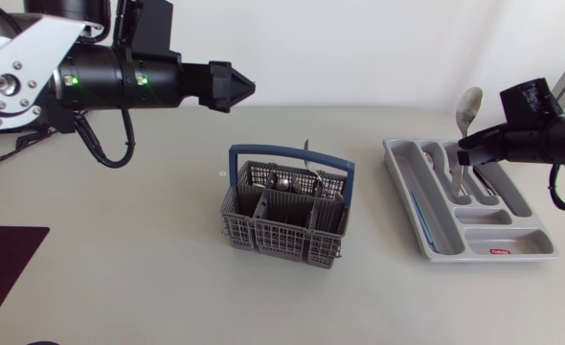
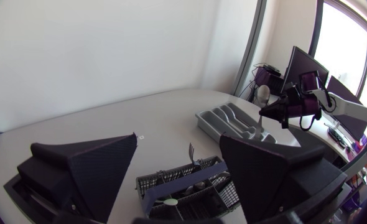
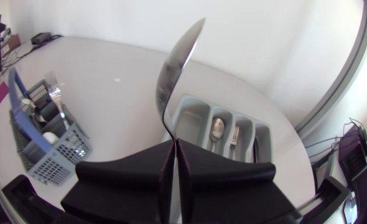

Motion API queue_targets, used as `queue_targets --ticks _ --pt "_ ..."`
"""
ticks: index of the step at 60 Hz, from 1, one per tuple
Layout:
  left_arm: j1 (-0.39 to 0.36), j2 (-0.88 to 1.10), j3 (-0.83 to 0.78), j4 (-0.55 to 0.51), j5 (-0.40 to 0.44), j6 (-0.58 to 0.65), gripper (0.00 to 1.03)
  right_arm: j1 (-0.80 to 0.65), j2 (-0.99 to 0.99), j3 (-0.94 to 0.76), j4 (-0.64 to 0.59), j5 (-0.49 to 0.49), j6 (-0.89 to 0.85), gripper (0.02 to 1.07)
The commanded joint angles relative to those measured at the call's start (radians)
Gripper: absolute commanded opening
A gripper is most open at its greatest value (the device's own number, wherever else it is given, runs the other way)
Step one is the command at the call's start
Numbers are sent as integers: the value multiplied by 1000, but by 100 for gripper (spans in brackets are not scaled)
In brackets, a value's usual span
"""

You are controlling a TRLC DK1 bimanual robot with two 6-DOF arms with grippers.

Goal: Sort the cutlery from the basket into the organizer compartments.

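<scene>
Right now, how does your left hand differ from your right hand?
The left hand is open and empty; the right hand is shut on a spoon, bowl pointing up. The left hand hangs near the basket, while the right hand is above the organizer. Both are matte black and raised off the table.

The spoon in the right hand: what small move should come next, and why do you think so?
Probably lower the right hand toward the organizer and tilt the spoon flat over the compartment holding the sorted spoon. The hand is shut on the handle and the spoon stands upright, bowl up, near the organizer, so releasing now would likely drop it badly.
</scene>
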Motion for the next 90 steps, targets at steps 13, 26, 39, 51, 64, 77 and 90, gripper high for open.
queue_targets --ticks 13,26,39,51,64,77,90 --pt "17 -66 -90 -27 -65 82 92 -12 288 185 42 206 63 8" --pt "17 -79 -113 -32 -83 110 92 26 450 292 38 338 101 8" --pt "17 -82 -126 -50 -115 131 94 59 627 412 24 433 138 8" --pt "20 -97 -149 -65 -135 149 95 48 782 524 -13 457 163 9" --pt "23 -111 -172 -76 -140 153 95 25 897 587 -27 468 166 10" --pt "23 -126 -224 -84 -154 176 96 13 930 577 -14 467 172 25" --pt "19 -151 -285 -84 -154 186 96 16 854 527 10 462 170 60"
